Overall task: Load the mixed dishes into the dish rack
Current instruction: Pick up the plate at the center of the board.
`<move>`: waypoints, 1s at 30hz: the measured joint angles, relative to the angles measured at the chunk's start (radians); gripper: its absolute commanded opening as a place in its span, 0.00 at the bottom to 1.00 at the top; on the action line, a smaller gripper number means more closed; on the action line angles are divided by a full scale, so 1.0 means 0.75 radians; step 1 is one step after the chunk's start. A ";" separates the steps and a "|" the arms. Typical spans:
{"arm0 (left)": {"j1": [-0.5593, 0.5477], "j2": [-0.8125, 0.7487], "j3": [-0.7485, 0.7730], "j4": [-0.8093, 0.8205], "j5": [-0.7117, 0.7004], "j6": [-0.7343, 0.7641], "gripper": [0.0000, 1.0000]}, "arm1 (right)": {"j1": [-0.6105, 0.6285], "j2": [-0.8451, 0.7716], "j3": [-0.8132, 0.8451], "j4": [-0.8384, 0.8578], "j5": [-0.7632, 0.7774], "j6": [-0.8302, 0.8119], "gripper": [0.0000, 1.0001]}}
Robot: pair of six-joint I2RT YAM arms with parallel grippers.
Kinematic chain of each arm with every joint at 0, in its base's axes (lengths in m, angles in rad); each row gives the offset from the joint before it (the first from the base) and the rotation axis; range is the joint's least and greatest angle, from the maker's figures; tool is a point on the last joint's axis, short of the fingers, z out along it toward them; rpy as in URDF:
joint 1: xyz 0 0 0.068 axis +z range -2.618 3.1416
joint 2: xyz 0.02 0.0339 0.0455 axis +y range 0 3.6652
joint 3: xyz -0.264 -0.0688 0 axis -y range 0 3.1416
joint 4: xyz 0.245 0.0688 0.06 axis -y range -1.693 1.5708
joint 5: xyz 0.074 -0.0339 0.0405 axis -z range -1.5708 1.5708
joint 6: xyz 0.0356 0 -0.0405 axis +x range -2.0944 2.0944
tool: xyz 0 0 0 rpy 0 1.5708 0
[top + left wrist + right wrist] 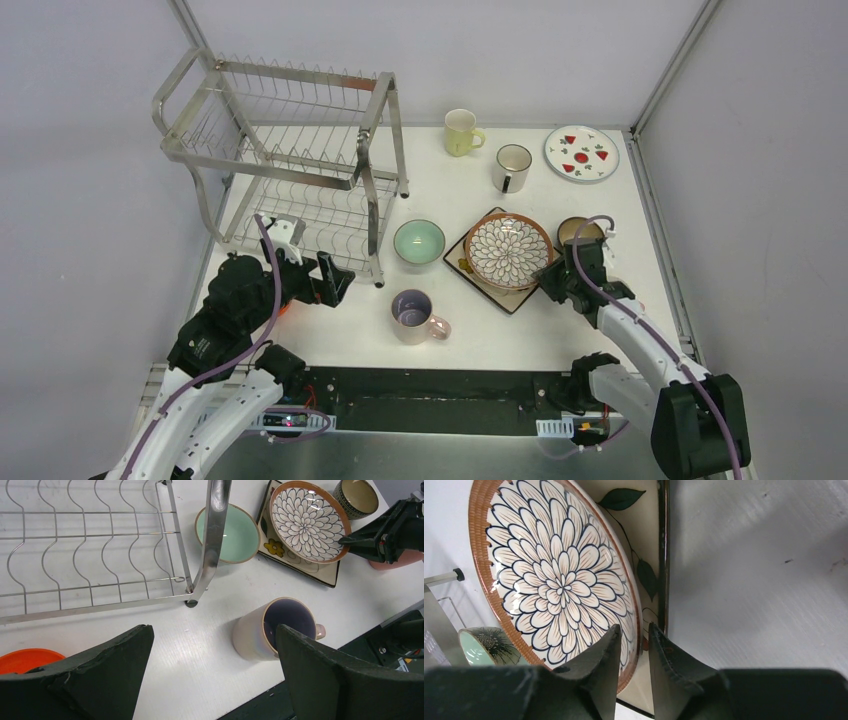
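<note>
left claw (214, 635): wide, holds nothing; hovers over the bench (480, 340) just off the rack's near right corner
right claw (634, 630): narrow, fingers astride the near right rim of the petal plate (559, 580), one over the patterned face, one outside the rim; can't tell if the pads bite yet
rack (375, 180): far left of bench, upright, two tiers
petal plate: lies on top of the square plate (462, 262), mid bench, right of the rack
square plate: flat on bench, sits corner-on like a diamond, near corner sticks out from under the petal plate
mint bowl (418, 241): upright, between the rack's right leg and the square plate, just beside both
brown bowl (575, 231): upright, just right of the petal plate, beside the right wrist
lilac mug (412, 315): upright, near edge of bench, handle to the right, near the mint bowl; in the left wrist view it shows between the left fingers
orange bowl (27, 659): on bench in front of the rack, mostly hidden by the left finger
yellow mug (461, 132): upright, far side, right of the rack's top
white mug (511, 167): upright, just right of and nearer than the yellow mug
fruit plate (581, 153): flat, far right corner
pink mug (407, 558): only a sliver shows behind the right claw
</note>
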 measured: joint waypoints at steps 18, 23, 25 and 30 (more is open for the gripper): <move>0.000 -0.007 0.000 -0.002 -0.001 -0.001 0.98 | -0.006 0.077 -0.061 0.178 -0.042 0.046 0.28; 0.000 -0.007 0.000 -0.004 -0.001 -0.001 0.98 | -0.006 0.077 -0.071 0.199 -0.047 0.048 0.28; 0.000 -0.007 0.000 -0.004 0.000 -0.001 0.98 | -0.006 0.077 -0.072 0.201 -0.048 0.047 0.28; 0.000 -0.007 0.000 -0.005 -0.001 -0.001 0.98 | -0.006 0.077 -0.072 0.201 -0.048 0.043 0.26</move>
